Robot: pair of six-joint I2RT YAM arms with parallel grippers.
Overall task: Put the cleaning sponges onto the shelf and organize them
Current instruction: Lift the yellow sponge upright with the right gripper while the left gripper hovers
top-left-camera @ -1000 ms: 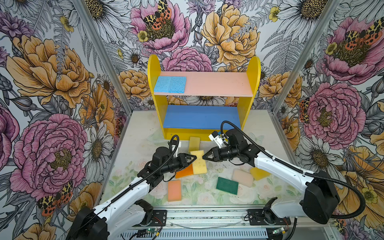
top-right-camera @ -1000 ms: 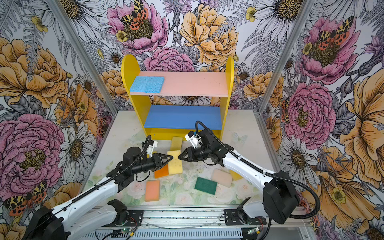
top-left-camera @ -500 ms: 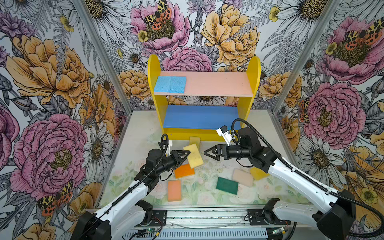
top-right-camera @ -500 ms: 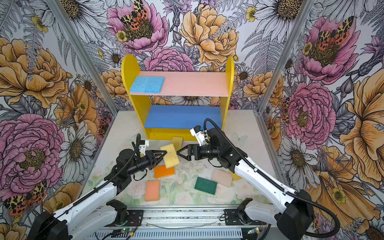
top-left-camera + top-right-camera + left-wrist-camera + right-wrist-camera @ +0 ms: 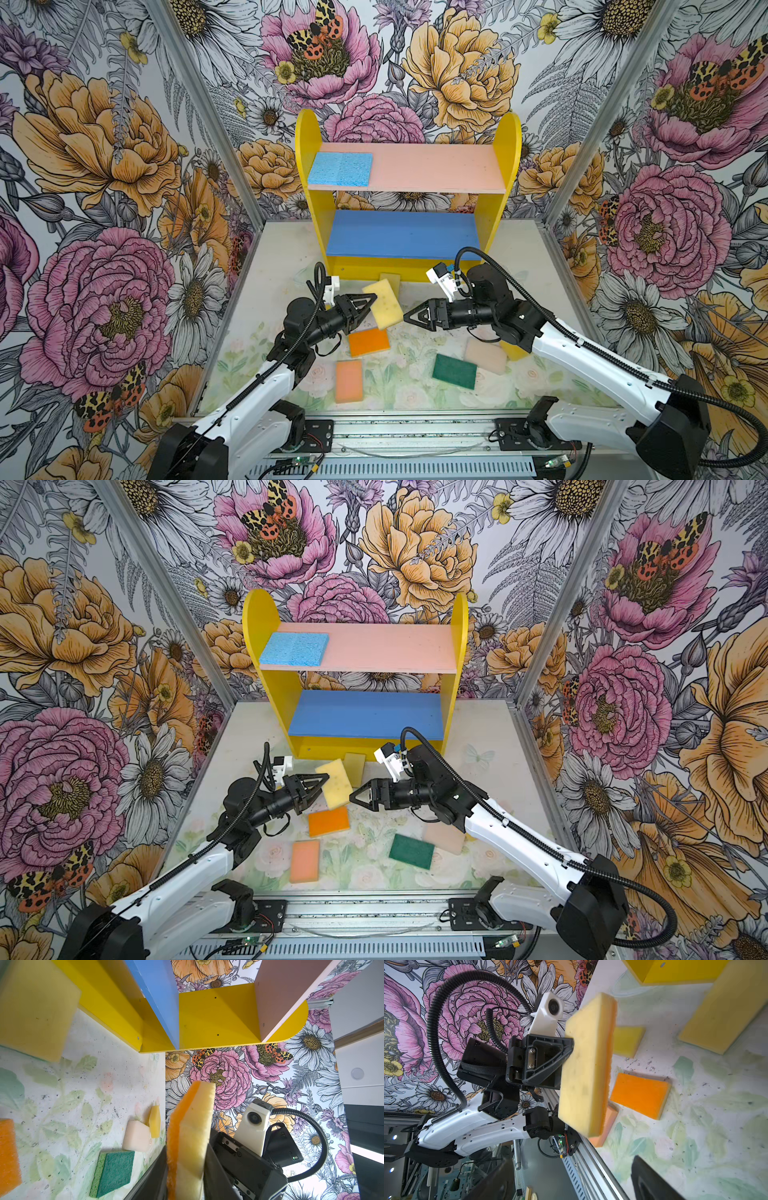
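My left gripper [image 5: 370, 309] is shut on a yellow sponge [image 5: 386, 303] with an orange scrub backing and holds it on edge above the table, just before the shelf [image 5: 436, 166]. The left wrist view shows that sponge [image 5: 193, 1136] squeezed between both jaws. To its right, my right gripper [image 5: 409, 318] stands open and empty, a small gap away from the sponge [image 5: 336, 783]. Two light blue sponges [image 5: 340, 168] lie side by side at the left end of the pink upper board. The blue lower board [image 5: 403, 235] is bare.
On the table lie an orange sponge [image 5: 368, 341], a peach one [image 5: 348, 380], a dark green one [image 5: 454, 370] and a cream one [image 5: 484, 355]. A yellow sponge [image 5: 513, 351] is partly under the right arm, another [image 5: 390, 280] lies at the shelf's foot.
The right gripper has opened, let go of the yellow sponge and moved up a little. The left gripper has kept the sponge and carried it up toward the shelf.
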